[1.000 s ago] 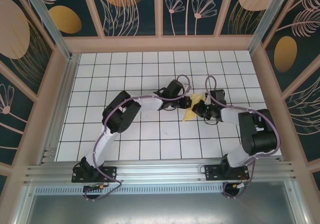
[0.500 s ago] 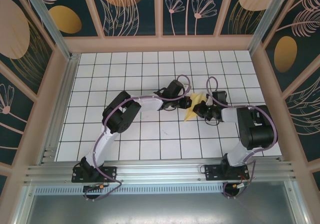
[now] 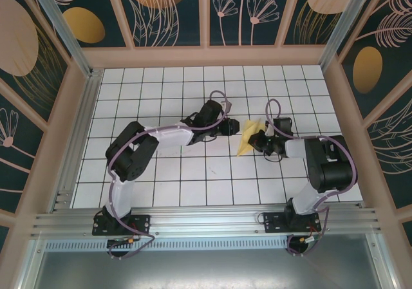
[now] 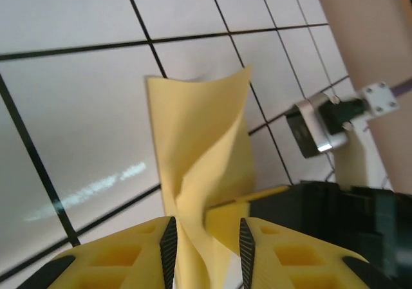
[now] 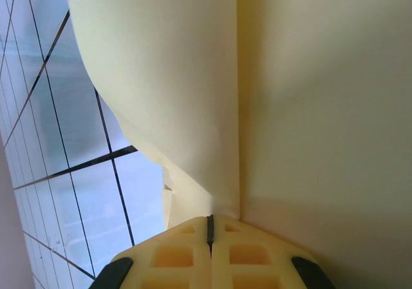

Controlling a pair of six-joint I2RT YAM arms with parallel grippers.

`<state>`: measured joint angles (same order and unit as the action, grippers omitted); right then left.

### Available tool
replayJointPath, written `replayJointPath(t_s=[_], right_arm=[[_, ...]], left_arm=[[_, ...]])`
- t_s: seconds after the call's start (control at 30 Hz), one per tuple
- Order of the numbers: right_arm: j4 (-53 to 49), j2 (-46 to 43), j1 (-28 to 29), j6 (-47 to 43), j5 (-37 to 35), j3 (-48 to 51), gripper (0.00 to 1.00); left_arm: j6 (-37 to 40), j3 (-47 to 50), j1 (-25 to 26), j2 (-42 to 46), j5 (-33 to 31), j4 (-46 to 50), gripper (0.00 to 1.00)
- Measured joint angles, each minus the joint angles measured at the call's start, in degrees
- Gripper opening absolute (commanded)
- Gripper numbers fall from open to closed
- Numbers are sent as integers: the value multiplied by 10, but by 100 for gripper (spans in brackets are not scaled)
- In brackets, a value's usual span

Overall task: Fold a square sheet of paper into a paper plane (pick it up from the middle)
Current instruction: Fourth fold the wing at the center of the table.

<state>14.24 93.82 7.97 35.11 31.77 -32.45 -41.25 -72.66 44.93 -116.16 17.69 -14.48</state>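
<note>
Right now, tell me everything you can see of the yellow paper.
The yellow paper is thin, pale and matte. It is creased into a curling, folded piece that narrows toward its near end. It stands up off the white grid table, right of the middle. The right gripper is shut on its fold. The left gripper is open, raised and clear of the paper.

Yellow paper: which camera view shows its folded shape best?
Left wrist: the yellow paper stands with flaps and edges clear. Top external shows it as a small patch; right wrist, a close-up of one crease.
</note>
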Motion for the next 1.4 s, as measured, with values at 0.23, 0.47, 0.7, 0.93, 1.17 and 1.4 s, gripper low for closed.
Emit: replayJointPath(t_s=[0.23, 0.47, 0.7, 0.93, 1.17, 1.4], right_arm=[[0, 0, -1, 0, 2, 0, 4], [2, 3, -2, 0, 9, -1, 4], [2, 5, -2, 3, 12, -3, 4], [2, 7, -2, 3, 13, -3, 4], [2, 8, -2, 4, 14, -4, 5], [2, 9, -5, 15, 18, -5, 4]], left_arm=[[-33, 58, 17, -3, 57, -30, 34], [-41, 54, 26, -31, 75, -46, 31], [-40, 41, 30, -57, 78, -49, 31], [-40, 37, 31, -64, 85, -50, 26], [-36, 29, 31, -70, 91, -45, 23], [-20, 22, 33, -72, 85, -21, 11]])
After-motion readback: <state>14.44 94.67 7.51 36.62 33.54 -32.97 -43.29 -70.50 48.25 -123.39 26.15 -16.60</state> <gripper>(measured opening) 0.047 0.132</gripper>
